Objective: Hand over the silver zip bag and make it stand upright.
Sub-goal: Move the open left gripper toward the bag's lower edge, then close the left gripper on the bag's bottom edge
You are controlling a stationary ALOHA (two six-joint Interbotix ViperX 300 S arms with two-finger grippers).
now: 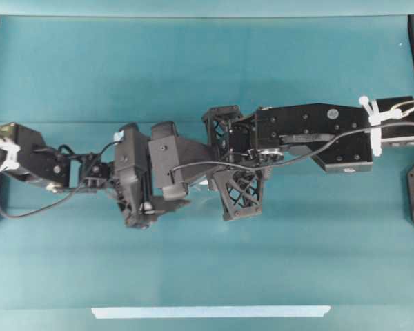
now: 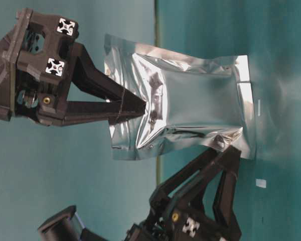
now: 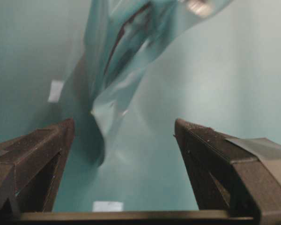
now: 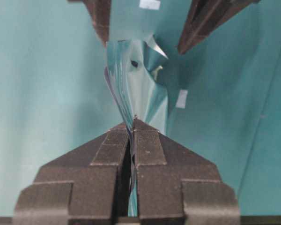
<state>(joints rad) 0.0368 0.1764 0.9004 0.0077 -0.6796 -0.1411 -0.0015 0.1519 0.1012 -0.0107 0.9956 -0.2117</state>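
Silver foil is catching the teal around it: the silver zip bag [image 2: 190, 103] is hanging in the air between the two arms, crinkled and bulging at its middle. The right gripper [image 4: 132, 123] is clamping one edge of the pouch, its jaws pressed together with the thin foil running between them. The left gripper [image 3: 124, 129] is standing with its fingers [image 3: 47, 150] spread wide apart at the bag's other end, one on either side of the lower corner and not closing on it. Teal table cloth [image 1: 193, 69] is lying underneath, with a pale tape strip [image 1: 210, 312] running along its near edge.
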